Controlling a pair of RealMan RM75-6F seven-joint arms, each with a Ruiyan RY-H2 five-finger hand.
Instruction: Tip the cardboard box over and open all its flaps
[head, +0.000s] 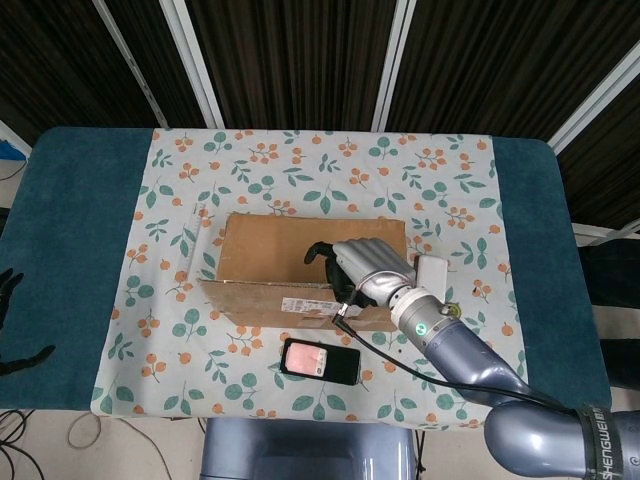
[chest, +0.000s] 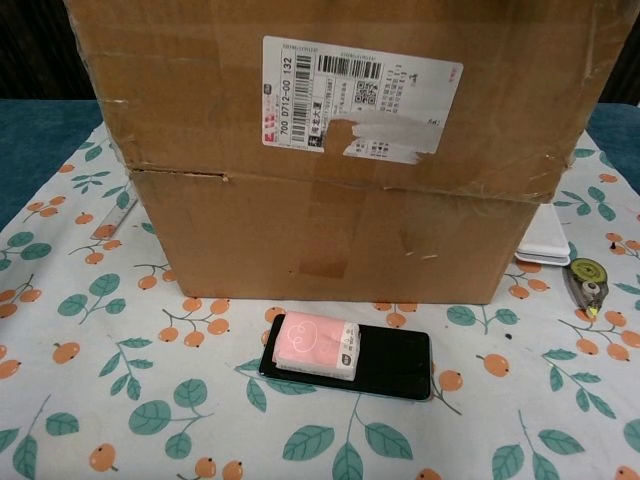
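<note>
The brown cardboard box (head: 280, 245) stands in the middle of the floral cloth, filling the upper chest view (chest: 330, 235). Its near flap (head: 265, 296), the one with the white shipping label (chest: 360, 97), leans out toward me over the box's front wall. My right hand (head: 365, 265) lies on top of the box with its fingers hooked over that flap's edge, dark fingertips curled inside. Only a few dark fingers of my left hand (head: 8, 285) show at the far left edge, spread, holding nothing. Neither hand appears in the chest view.
A black phone (head: 320, 361) carrying a pink packet (chest: 315, 343) lies just in front of the box. A white flat object (head: 431, 272) sits against the box's right side, with a correction-tape dispenser (chest: 585, 283) near it. A ruler (chest: 115, 215) lies at the box's left.
</note>
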